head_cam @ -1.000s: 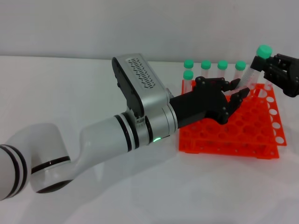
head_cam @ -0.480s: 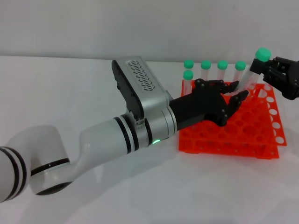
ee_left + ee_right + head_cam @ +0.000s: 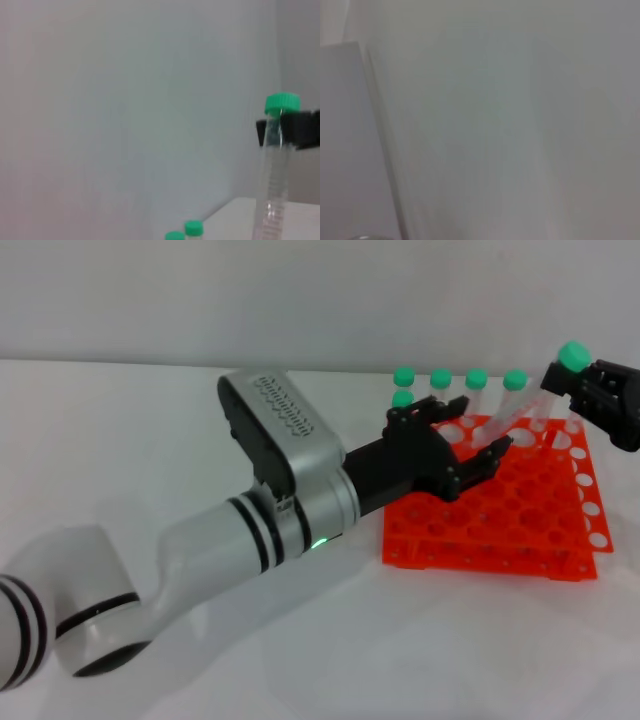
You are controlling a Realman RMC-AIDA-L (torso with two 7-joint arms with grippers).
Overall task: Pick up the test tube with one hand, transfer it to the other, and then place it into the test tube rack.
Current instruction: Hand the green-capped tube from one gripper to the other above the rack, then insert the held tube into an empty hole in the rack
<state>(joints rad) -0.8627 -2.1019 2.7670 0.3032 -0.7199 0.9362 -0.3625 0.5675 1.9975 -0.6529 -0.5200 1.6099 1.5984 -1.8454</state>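
The handover is under way above the test tube rack (image 3: 495, 502). The right gripper (image 3: 572, 390), entering the head view at about two o'clock, is clamping the test tube (image 3: 527, 405) just under its green cap, and the tube is slanting down toward eight o'clock over the rack's far rows. The left gripper (image 3: 478, 445), reaching in from eight o'clock on its white and silver arm, is bracketing the tube's lower end with its fingers spread; the tube's tip is lying between them, and whether they are still touching it cannot be told.

Judging from this, the left gripper's release is the step in hand. The next move calls for the left fingers to be opening and backing away from the lower shaft while the right gripper keeps hold, then for the tube to be stood upright over a free hole.

The right arm is cut off at the frame edge. The left wrist view is showing the tube's upper half with the right gripper's black tip behind it; the right wrist view is showing only blank wall. Five other capped tubes (image 3: 440, 380) are standing at the rack's far side.
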